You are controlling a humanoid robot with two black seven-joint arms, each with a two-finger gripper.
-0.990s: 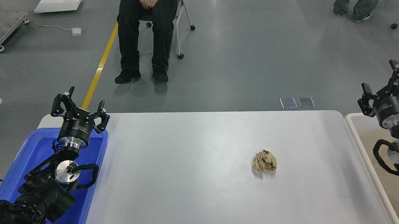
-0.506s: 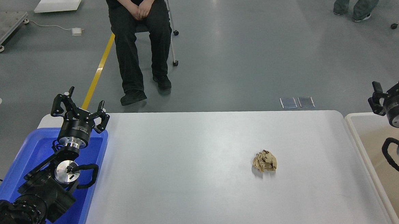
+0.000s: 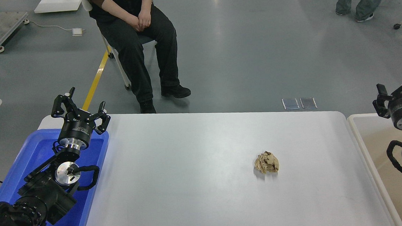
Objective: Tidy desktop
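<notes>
The right pincer (image 3: 394, 89) has drawn back over the beige rimmed bin (image 3: 360, 135), fingers parted and empty, leaving the crumpled tan paper ball (image 3: 266, 162) uncollected on the white rounded surface (image 3: 190, 179) left of that bin

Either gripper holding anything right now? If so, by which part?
Nothing held. Left gripper is open and empty; right gripper carries nothing visible. The paper ball lies untouched on the desktop.

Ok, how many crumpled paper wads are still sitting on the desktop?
1. A tan crumpled paper wad lies right of centre on the desktop, clear of both arms. Nothing seems hidden, though the near edge runs out of view.
</notes>
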